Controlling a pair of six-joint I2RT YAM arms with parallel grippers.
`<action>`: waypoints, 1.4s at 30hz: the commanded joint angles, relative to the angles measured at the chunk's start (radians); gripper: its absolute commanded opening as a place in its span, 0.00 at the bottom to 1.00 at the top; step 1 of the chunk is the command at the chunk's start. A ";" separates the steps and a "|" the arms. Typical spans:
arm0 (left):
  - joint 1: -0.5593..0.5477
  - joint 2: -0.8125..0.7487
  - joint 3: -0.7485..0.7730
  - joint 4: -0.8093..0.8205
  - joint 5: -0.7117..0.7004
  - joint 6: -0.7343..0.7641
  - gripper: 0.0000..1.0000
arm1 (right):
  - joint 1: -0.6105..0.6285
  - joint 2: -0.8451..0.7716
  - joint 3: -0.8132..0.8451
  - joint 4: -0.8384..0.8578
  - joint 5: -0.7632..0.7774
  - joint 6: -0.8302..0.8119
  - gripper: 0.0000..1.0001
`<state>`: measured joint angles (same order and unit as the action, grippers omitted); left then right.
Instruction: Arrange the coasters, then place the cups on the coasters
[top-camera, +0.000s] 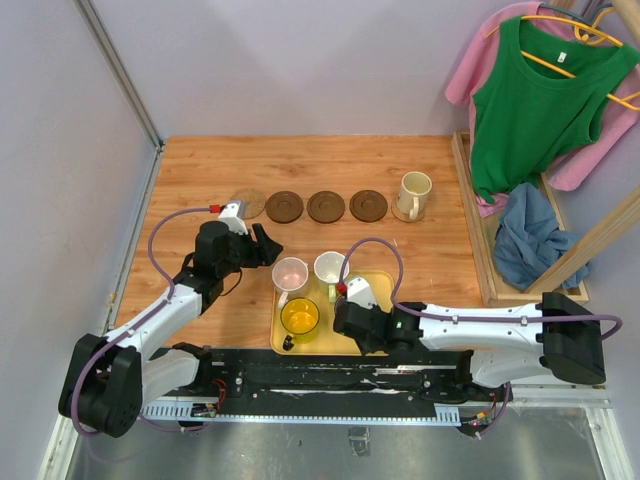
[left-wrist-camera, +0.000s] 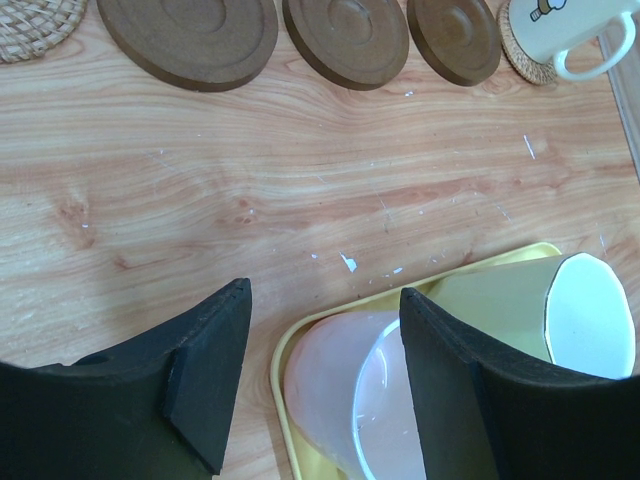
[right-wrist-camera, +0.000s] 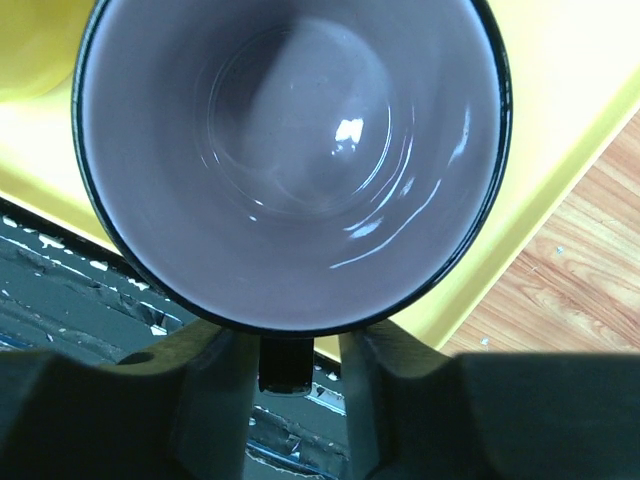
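Note:
Along the far side runs a row of coasters: a woven tan one (top-camera: 249, 201), three dark brown discs (top-camera: 284, 207) (top-camera: 326, 206) (top-camera: 368, 205), and a woven one (top-camera: 401, 213) under the cream cup (top-camera: 414, 192). The yellow tray (top-camera: 381, 279) holds the pink cup (top-camera: 290, 273), the pale green-white cup (top-camera: 330, 267) and the yellow cup (top-camera: 299, 316). My left gripper (top-camera: 262, 245) hangs open just left of the tray, its jaws empty, up and to the left of the pink cup (left-wrist-camera: 330, 390). My right gripper (right-wrist-camera: 290, 347) is closing on the black handle (right-wrist-camera: 285, 365) of the purple cup (right-wrist-camera: 290, 150), which my arm hides in the top view.
A wooden rack (top-camera: 478, 230) with hanging shirts (top-camera: 535, 100) and a blue cloth (top-camera: 525, 235) stands at the right edge. A grey wall (top-camera: 70, 200) closes the left side. The black rail (top-camera: 330, 375) runs along the near edge in front of the tray.

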<state>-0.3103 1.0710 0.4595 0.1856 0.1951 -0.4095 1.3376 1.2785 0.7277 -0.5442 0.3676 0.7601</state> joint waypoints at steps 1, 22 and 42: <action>-0.008 -0.018 -0.010 0.028 -0.009 -0.005 0.65 | 0.003 0.014 -0.013 0.019 0.018 -0.004 0.31; -0.008 -0.008 -0.001 0.041 -0.014 -0.014 0.65 | -0.005 -0.135 0.133 -0.312 0.336 0.092 0.01; -0.008 0.142 0.115 0.053 -0.037 0.052 0.65 | -0.608 0.101 0.468 0.099 0.156 -0.412 0.01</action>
<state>-0.3103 1.1816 0.5262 0.1917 0.1757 -0.3897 0.7883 1.3075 1.1019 -0.6010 0.5526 0.4709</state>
